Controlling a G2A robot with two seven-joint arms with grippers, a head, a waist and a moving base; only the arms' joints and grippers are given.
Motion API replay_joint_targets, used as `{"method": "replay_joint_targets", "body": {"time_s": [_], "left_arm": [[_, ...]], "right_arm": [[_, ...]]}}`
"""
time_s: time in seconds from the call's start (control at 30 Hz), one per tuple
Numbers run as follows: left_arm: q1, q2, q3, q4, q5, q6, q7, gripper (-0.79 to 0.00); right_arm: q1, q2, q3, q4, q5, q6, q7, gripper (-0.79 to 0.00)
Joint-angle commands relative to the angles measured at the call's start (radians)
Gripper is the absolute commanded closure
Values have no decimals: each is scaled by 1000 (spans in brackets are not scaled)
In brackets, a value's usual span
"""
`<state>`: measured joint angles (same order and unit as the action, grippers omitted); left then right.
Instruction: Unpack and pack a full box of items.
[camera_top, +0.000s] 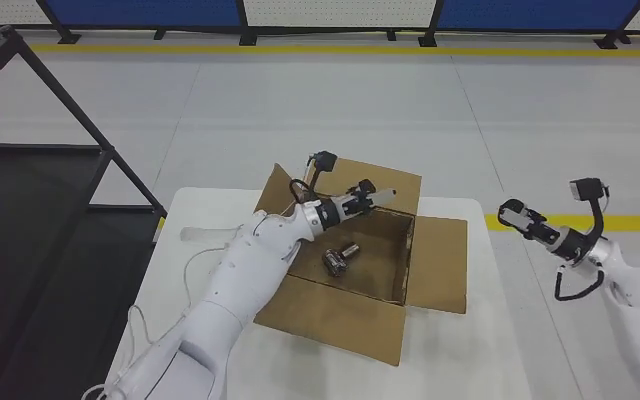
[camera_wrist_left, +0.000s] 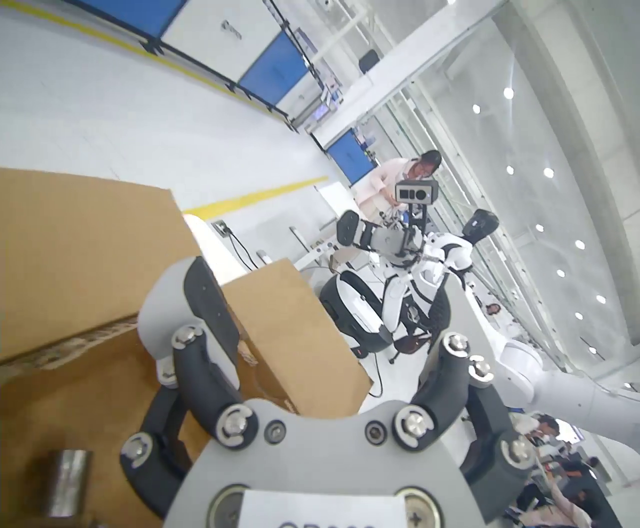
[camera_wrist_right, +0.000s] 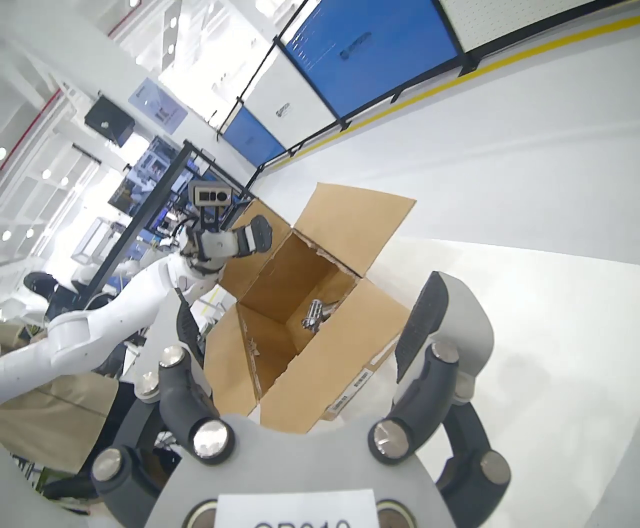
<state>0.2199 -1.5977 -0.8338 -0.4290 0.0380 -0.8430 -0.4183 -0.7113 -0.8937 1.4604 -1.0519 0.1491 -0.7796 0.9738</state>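
Observation:
An open cardboard box (camera_top: 345, 300) stands on the white table (camera_top: 190, 270), all flaps folded out. A small metal cylinder-shaped part (camera_top: 335, 260) lies on the box floor, also seen as the metal part (camera_wrist_left: 65, 482) and the metal part (camera_wrist_right: 316, 314). My left gripper (camera_top: 377, 195) hangs over the far side of the box opening, open and holding nothing; its fingers (camera_wrist_left: 210, 300) stand wide apart near the box wall (camera_wrist_left: 75, 240). My right gripper (camera_top: 513, 212) is open and holds nothing, off the table's right side, facing the box (camera_wrist_right: 280, 360).
A black metal frame (camera_top: 70, 130) stands to the left of the table. The right box flap (camera_top: 440, 265) reaches nearly to the table's right edge. Bare table surface lies left of and in front of the box.

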Motion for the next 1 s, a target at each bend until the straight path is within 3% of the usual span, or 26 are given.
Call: {"method": "replay_joint_targets", "body": {"time_s": [0.0, 0.1, 0.23, 0.33, 0.43, 0.67, 0.97], "left_arm": [[45, 45, -46, -77, 50, 23, 51, -785], [162, 115, -139, -269, 121, 103, 80, -785], [414, 202, -314, -686, 213, 303, 38, -785], [601, 241, -431, -982, 249, 446, -17, -785], [710, 259, -503, -1145, 259, 522, -41, -785], [779, 272, -560, -1245, 278, 591, -33, -785], [778, 277, -570, -1185, 283, 635, 3, -785]], "right_arm": [[12, -1, -26, -14, -13, -17, 41, -785], [36, -4, -68, -18, -35, -5, 62, -785], [69, -7, -123, -5, -44, 21, 88, -785], [92, -8, -162, 4, -41, 30, 97, -785], [118, -10, -203, 16, -47, 40, 107, -785], [168, -14, -276, 69, -49, 43, 110, -785], [232, -37, -360, 188, -124, 88, 72, -785]]}}
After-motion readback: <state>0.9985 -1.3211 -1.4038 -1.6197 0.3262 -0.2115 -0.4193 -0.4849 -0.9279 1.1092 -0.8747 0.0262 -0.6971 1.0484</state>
